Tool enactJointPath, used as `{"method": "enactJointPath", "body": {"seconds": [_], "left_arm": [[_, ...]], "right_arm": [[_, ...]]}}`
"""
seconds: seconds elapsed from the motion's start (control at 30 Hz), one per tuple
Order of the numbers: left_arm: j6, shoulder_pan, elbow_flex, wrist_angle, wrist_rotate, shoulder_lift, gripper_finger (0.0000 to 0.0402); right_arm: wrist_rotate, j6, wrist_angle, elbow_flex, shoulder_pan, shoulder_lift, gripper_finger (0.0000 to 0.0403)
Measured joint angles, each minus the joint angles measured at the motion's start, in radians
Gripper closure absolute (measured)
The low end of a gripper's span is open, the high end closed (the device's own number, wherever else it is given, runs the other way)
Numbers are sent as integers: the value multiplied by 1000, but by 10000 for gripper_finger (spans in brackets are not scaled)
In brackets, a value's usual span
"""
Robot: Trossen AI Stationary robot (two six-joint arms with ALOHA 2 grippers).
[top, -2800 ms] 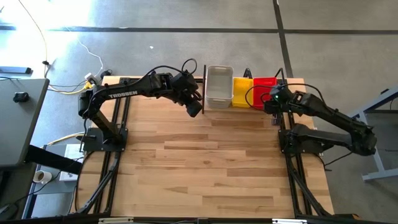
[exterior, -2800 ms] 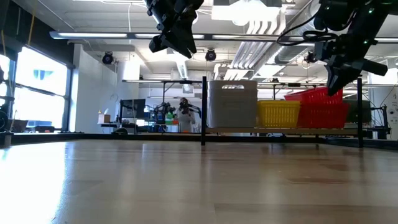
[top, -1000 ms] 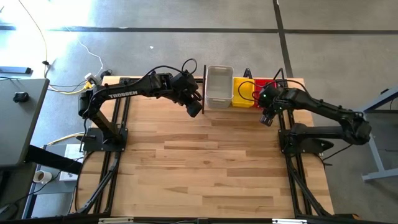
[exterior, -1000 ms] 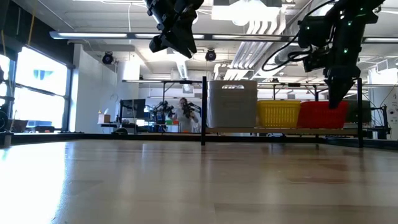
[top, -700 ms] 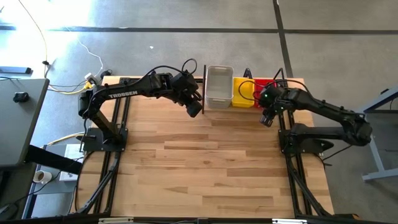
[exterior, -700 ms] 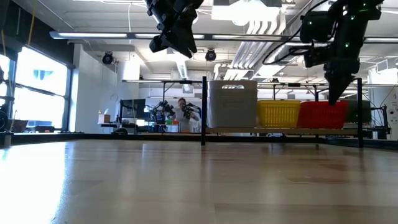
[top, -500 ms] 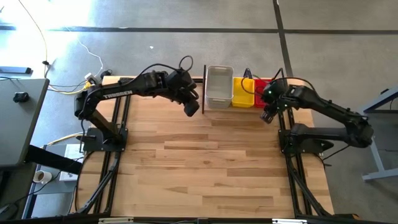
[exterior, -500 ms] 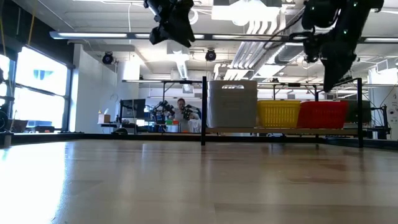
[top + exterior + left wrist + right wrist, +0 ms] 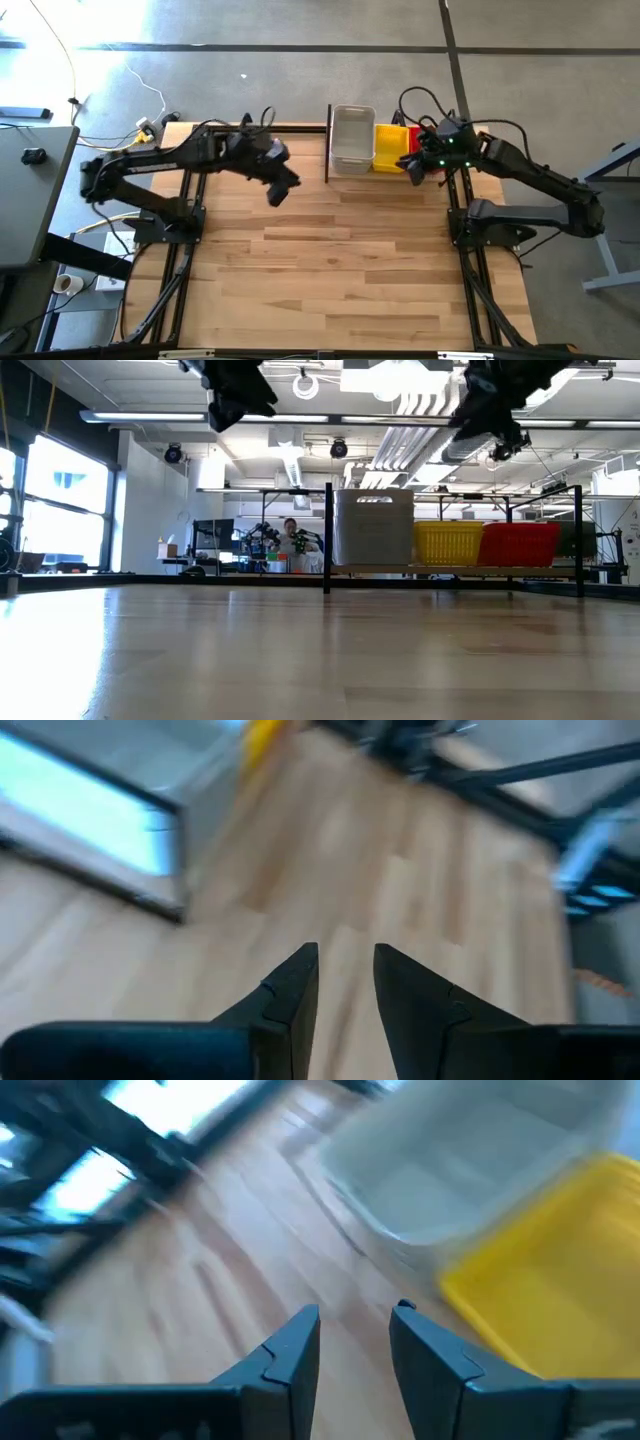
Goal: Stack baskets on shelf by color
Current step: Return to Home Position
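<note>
We count the sorting done; only parking the arms remains.
On the shelf (image 9: 328,540) at the far edge stand the clear stack (image 9: 373,527), yellow stack (image 9: 447,543) and red stack (image 9: 519,543), left to right. The left gripper (image 9: 345,982) and right gripper (image 9: 355,1342) hang empty, fingers slightly spread.

The table (image 9: 330,260) is showing pale honey-brown wood, striped in long planks. On the black rod shelf (image 9: 328,540), the clear baskets (image 9: 352,138) are reading as translucent whitish-grey, the yellow baskets (image 9: 447,543) are showing bright yellow with fine perforated sides, and the red baskets (image 9: 520,544) are showing vivid red. The left arm (image 9: 160,160) and right arm (image 9: 520,165) are appearing black. The floor (image 9: 300,70) is looking grey, crossed by dark lines.
</note>
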Motion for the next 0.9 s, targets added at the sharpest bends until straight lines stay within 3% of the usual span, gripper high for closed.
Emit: {"method": "enactJointPath", "body": {"seconds": [0.1,0.47,0.9], "left_arm": [[8,-7,-120,121,82,-87,312],[44,-56,-535,432,67,-416,312],[50,-58,-946,736,66,-727,312]], "right_arm": [[25,75,110,0,83,0,293],[212,163,327,-1,327,4,293],[229,168,421,14,411,-14,293]]}}
